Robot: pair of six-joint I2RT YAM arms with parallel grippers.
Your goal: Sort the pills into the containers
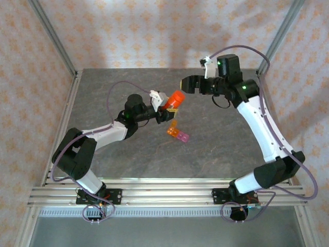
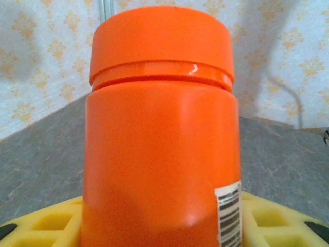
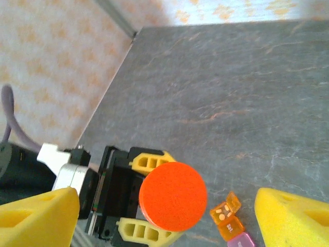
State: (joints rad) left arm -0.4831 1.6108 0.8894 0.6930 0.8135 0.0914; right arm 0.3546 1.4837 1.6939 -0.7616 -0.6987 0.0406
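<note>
Left pincer (image 1: 167, 109) holds bottle (image 1: 177, 99) upright — right pincer (image 1: 183, 83) spread.

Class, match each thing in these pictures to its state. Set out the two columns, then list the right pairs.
Column one:
1. left pincer
2. right pincer
3. orange bottle
4. pill organiser strip

Column two:
A. lying on the table
B. cap on, gripped
C. open, holding nothing
D. closed around the bottle

Pairs: 1-D, 2-C, 3-B, 4-A
</note>
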